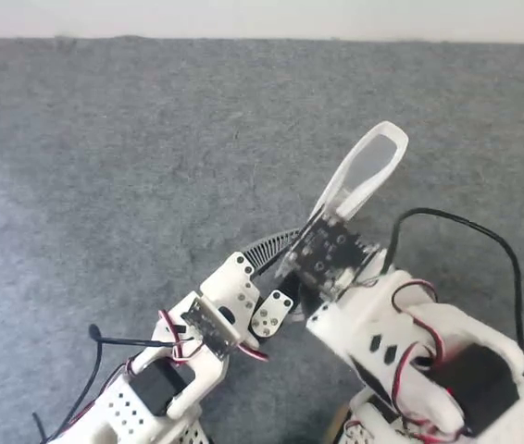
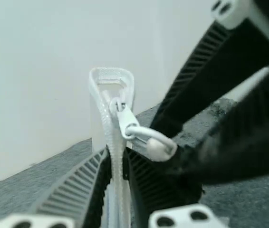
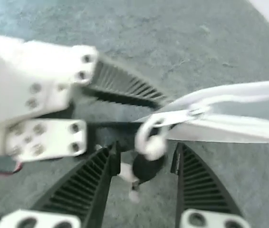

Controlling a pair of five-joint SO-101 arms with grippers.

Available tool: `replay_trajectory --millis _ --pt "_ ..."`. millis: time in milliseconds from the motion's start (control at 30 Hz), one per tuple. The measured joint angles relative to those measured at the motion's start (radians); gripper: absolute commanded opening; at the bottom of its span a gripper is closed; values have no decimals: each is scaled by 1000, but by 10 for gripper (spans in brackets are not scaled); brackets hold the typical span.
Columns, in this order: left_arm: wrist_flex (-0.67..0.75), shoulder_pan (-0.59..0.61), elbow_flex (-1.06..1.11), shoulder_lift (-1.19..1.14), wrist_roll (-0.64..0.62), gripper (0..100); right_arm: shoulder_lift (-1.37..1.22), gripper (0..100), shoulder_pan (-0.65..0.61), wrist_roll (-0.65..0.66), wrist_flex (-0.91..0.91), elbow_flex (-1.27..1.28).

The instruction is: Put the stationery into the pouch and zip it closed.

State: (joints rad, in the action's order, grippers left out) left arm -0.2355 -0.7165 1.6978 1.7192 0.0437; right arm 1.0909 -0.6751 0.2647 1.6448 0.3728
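Zipping stage, seemingly; left gripper (image 2: pixel 117 156) pinches pouch (image 1: pixel 364 171), pointing 1 o'clock; right gripper (image 3: pixel 145 147) spread around pull (image 3: pixel 146 135); next, likely clamp and drag.

You're working over a grey carpet-like surface (image 1: pixel 151 157) that runs to a plain white wall (image 1: pixel 262 17) at the far side.

**Both grippers meet at the pouch (image 1: pixel 364 171)**

My left arm (image 1: pixel 165 379) angles in from the pouch's left side. My left gripper (image 2: pixel 117 159) pinches the pouch's zipped edge, ribbed fingers (image 2: pixel 84 183) pressed against either side of it. My right arm (image 1: pixel 419 342) stands on the pouch's near side, wrist tilted down. My right gripper (image 3: pixel 145 152) sits at the pouch's zip pull (image 3: pixel 148 137), close beside my left one.
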Motion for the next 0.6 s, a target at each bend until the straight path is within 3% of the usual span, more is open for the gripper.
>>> replay_trajectory --millis 167,333,600 --pt "0 -2 0 -2 0 10 2 173 41 -2 -21 9" --pt "0 2 0 -2 0 10 12 69 51 0 -49 9" --pt "0 -2 0 -2 0 10 49 93 51 0 -127 48"
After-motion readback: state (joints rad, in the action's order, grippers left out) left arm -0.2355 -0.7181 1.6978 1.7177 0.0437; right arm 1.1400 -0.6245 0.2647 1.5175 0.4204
